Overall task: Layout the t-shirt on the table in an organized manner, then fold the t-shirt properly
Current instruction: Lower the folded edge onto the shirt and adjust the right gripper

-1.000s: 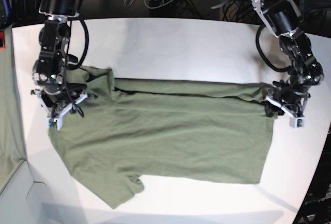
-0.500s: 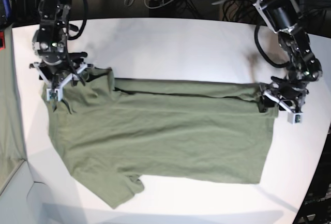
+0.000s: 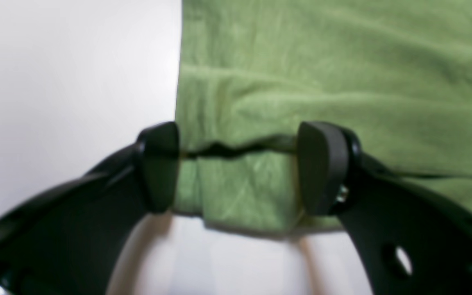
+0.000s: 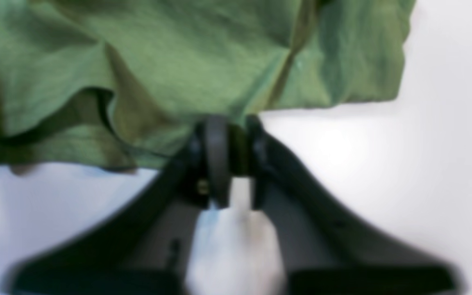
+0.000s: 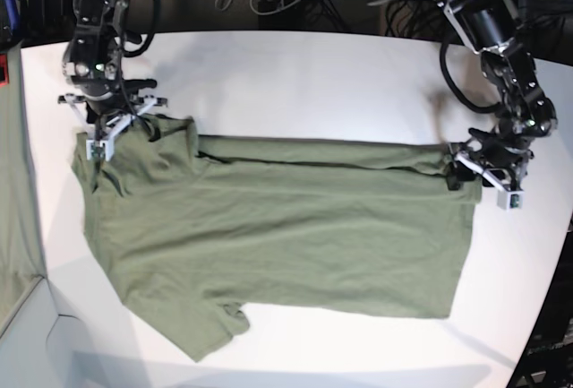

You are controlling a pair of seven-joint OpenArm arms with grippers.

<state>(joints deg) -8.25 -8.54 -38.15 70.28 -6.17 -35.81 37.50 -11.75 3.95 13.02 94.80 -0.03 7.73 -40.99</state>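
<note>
The olive-green cotton t-shirt (image 5: 277,236) lies flat on my matte white table (image 5: 295,83), long axis nine to three. My right gripper (image 4: 230,157) pinches its nine-o'clock sleeve; my left gripper (image 3: 238,168) straddles the three-o'clock hem, jaws wide.

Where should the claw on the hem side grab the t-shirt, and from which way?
Grab the folded corner of the t-shirt at its hem, coming in from the bare table side. The left claw already stands open around that corner. Two layers lie stacked there, so one pinch probably catches both.
</note>
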